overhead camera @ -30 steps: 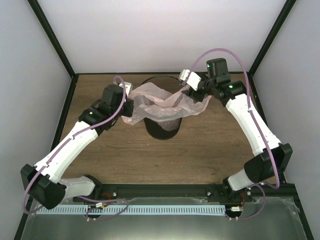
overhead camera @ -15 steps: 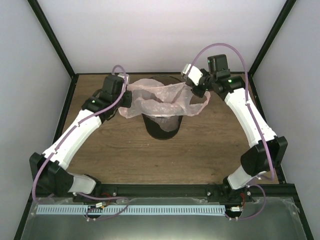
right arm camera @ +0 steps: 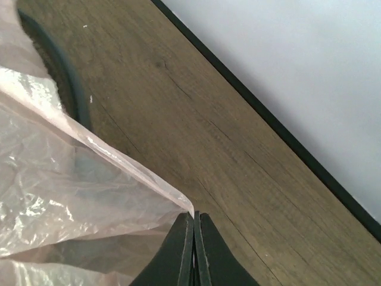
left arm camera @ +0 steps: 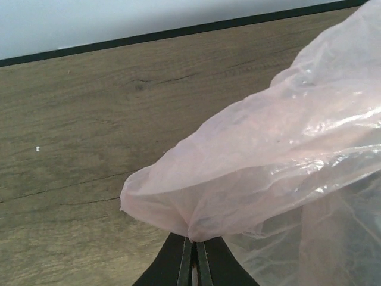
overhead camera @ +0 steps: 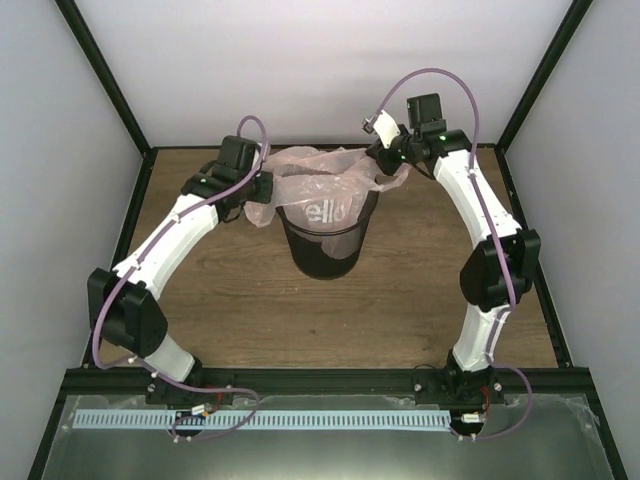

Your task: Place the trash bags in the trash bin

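On the wooden table [overhead camera: 420, 290] the trash bin [overhead camera: 325, 250] stands far centre, and we hold the pink trash bag [overhead camera: 320, 185] spread over its mouth, partly sagging inside, left gripper [left arm camera: 193, 262] and right gripper [right arm camera: 194, 238] each clamped on an edge, so we judge that pushing in and releasing remain.

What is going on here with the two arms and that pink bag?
Two robot arms hold a thin pink plastic bag spread across the top of a black mesh bin on a wooden table. The left pincer is shut on one end of the bag, the right pincer on the other. The middle of the bag seems to sag into the bin, where its white lettering shows, but both gripped ends are outside the rim, so it is not fully in yet.
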`<state>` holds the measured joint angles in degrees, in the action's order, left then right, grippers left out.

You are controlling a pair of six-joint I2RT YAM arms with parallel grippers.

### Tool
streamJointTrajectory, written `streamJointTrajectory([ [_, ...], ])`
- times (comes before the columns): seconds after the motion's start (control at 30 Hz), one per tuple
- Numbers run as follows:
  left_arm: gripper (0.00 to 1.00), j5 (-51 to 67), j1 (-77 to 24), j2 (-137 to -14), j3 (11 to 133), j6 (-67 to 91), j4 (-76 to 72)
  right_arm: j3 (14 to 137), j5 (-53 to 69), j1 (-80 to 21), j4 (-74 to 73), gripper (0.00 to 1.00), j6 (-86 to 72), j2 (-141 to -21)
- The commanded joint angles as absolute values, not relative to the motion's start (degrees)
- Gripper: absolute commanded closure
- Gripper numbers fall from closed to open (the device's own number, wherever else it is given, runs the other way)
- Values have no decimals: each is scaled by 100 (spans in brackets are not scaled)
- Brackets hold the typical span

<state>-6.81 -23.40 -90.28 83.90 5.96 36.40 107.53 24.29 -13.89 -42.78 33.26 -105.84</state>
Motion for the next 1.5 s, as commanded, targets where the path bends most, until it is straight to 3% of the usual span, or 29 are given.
streamJointTrajectory([
  [0.0,96,-344,-2153,-9156,8346,665,3385,11242,2486,-1272,-4140,99,2811,-10928],
  [0.3,96,826,-1888,-9517,8034,908,3503,11292,2726,-1198,-4559,99,2549,-11477],
  [0.73,95,1867,-1894,-7646,5616,1686,2745,8789,3669,-870,-4239,99,2140,-9974],
  [0.83,78,1415,-1878,-7272,5577,1687,3066,8590,3844,-553,-4205,91,1989,-9679],
  [0.9,60,1088,-1856,-7024,5570,1748,3261,8599,3953,-261,-4265,79,1967,-9517],
  [1.03,47,618,-1807,-6510,5578,1950,3621,8420,3900,236,-4240,60,2225,-9081],
  [1.2,43,587,-1821,-5545,5634,1734,3711,8073,3956,722,-4315,51,2666,-8559],
  [1.33,43,1369,-1852,-4546,5502,1384,3449,7875,4350,1077,-4432,48,3216,-8024],
  [1.47,39,2020,-1877,-4326,5455,861,3745,7426,4928,1091,-4644,46,4574,-7203],
])
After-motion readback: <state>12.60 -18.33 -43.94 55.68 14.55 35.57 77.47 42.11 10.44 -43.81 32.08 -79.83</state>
